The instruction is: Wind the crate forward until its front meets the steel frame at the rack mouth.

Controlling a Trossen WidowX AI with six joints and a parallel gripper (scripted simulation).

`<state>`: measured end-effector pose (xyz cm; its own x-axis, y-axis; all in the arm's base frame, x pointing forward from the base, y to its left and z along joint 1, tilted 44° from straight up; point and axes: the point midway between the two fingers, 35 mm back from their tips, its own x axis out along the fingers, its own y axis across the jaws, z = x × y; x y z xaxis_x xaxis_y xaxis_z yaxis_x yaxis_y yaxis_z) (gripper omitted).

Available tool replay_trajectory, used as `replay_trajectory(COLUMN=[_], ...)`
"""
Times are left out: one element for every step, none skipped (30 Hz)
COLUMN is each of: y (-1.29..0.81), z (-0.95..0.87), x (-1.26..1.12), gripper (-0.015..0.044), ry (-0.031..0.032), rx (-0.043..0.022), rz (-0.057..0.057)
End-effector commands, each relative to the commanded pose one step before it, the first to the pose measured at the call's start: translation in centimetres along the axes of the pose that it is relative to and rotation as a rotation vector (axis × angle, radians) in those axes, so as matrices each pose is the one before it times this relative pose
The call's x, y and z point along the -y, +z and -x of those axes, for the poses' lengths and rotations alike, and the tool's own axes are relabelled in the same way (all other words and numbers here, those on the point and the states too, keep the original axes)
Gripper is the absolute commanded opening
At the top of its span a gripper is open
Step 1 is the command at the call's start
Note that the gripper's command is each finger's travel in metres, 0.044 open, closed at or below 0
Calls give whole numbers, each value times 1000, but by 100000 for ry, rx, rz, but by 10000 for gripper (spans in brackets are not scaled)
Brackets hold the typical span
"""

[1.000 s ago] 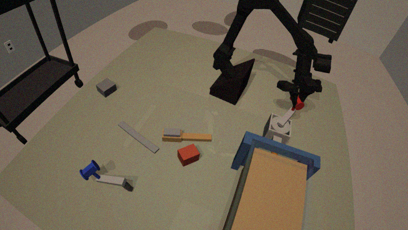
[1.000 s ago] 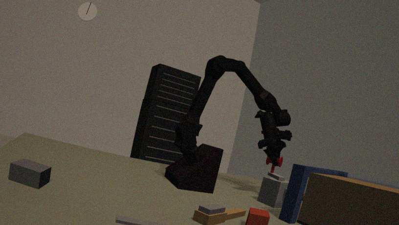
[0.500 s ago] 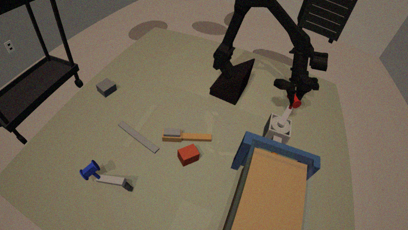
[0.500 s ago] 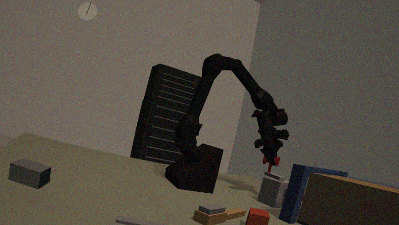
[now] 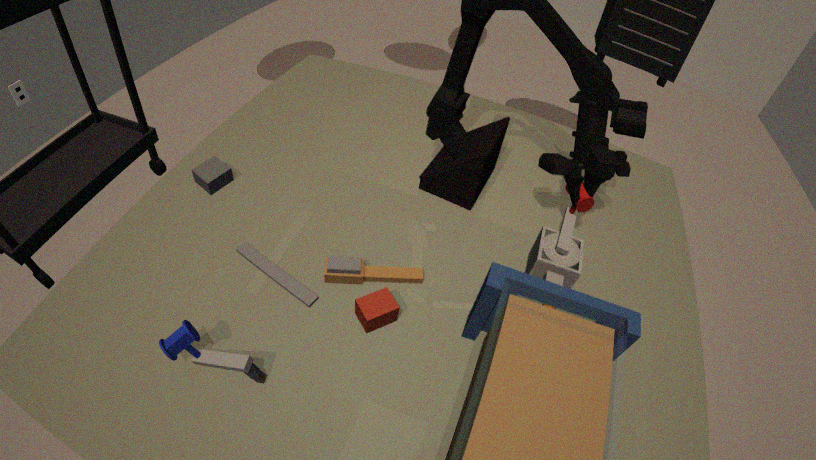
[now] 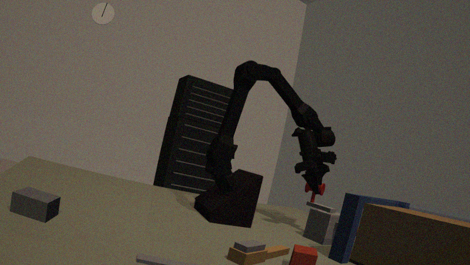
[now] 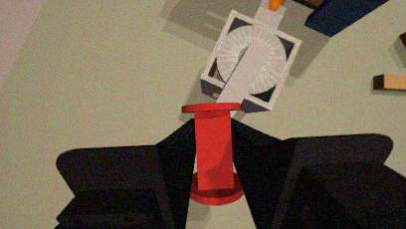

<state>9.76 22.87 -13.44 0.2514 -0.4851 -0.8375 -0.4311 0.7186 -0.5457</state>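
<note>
Gripper (image 7: pixel 213 149) clamps red knob (image 7: pixel 214 149).

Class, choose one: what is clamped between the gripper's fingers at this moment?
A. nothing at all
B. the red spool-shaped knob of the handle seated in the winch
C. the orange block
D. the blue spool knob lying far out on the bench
B: in the wrist view the gripper is shut on the red knob, whose grey handle arm runs onto the winch.

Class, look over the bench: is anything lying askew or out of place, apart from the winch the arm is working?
Yes: a second handle with a blue knob lies on its side near the bench's front corner, unused, while the gripper is clamped on the red knob of the handle in the winch.
</note>
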Motion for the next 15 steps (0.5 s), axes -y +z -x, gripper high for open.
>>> replay_trajectory(y=[-526, -50, -32, -47, -30, -45, -29, -43, -28, -41, -26, -48, -86, -82, -109], z=[21, 21, 13, 20, 13, 19, 12, 18, 11, 17, 11, 19, 30, 44, 48], x=[819, 112, 72, 113, 72, 114, 73, 115, 74, 116, 75, 197, 338, 396, 490], gripper=[0, 0, 0, 0, 0, 0, 0, 0, 0, 0, 0, 0, 0, 0, 0], ry=[-1476, -9, -6, -9, -6, -9, -6, -9, -6, -9, -6, -17, -29, -30, -40], rx=[-933, -5, -3, -5, -3, -4, -3, -4, -3, -4, -3, -5, -9, -9, -12], rz=[751, 3, 2, 3, 2, 2, 2, 2, 2, 2, 1, 3, 4, 5, 6])
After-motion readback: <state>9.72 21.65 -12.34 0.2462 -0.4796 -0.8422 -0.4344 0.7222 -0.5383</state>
